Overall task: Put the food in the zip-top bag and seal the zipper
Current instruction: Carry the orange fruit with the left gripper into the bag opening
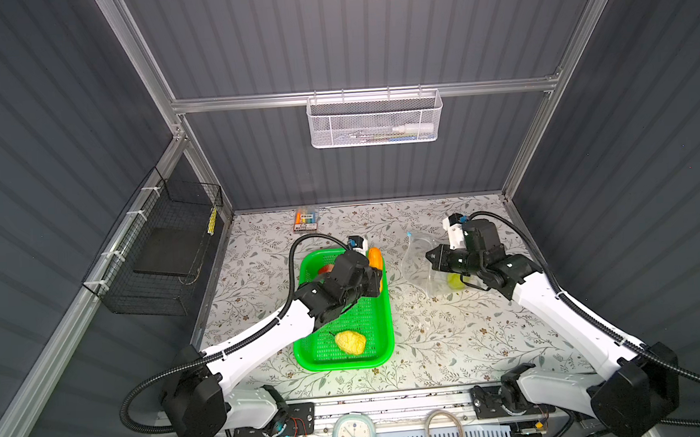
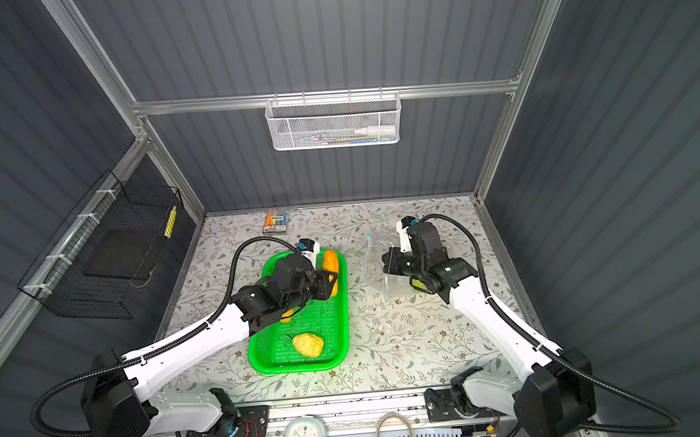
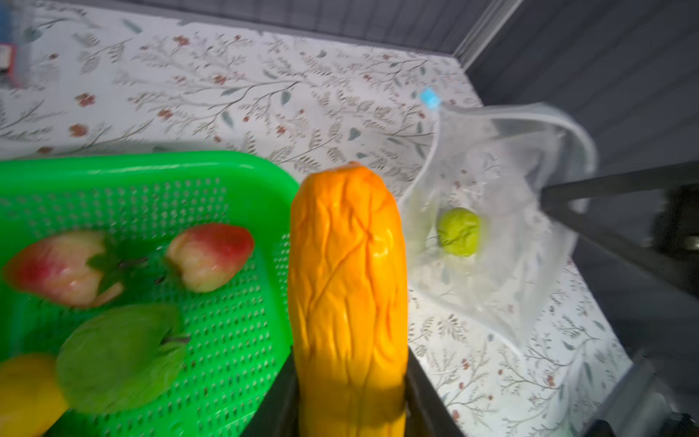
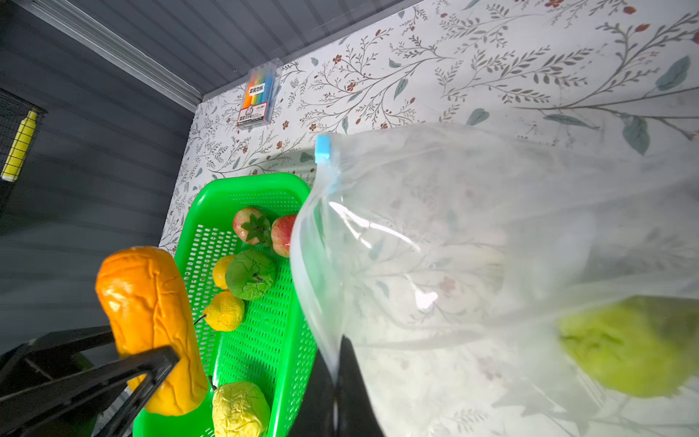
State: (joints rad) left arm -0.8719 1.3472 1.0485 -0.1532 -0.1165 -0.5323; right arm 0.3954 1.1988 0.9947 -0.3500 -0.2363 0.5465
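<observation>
My left gripper (image 3: pixel 350 363) is shut on the orange carrot-like food (image 3: pixel 348 283), held above the right rim of the green tray (image 1: pixel 385 342). The clear zip-top bag (image 4: pixel 472 246) lies right of the tray with its mouth open. My right gripper (image 4: pixel 334 363) is shut on the bag's mouth edge, lifting it. The zipper's light-blue slider (image 4: pixel 322 148) sits at the far end of the mouth. One green fruit (image 3: pixel 459 231) is inside the bag. In the tray lie two red fruits (image 4: pixel 251 225), a green one (image 4: pixel 250 274), two small yellow ones (image 4: pixel 225 311) and a bumpy yellow one (image 1: pixel 350 342).
A pack of coloured markers (image 1: pixel 307 220) lies at the back of the table. A black wire basket (image 1: pixel 167 255) hangs on the left wall, and a white mesh basket (image 1: pixel 373 118) hangs on the back wall. A small clock (image 1: pixel 353 435) sits below the front edge.
</observation>
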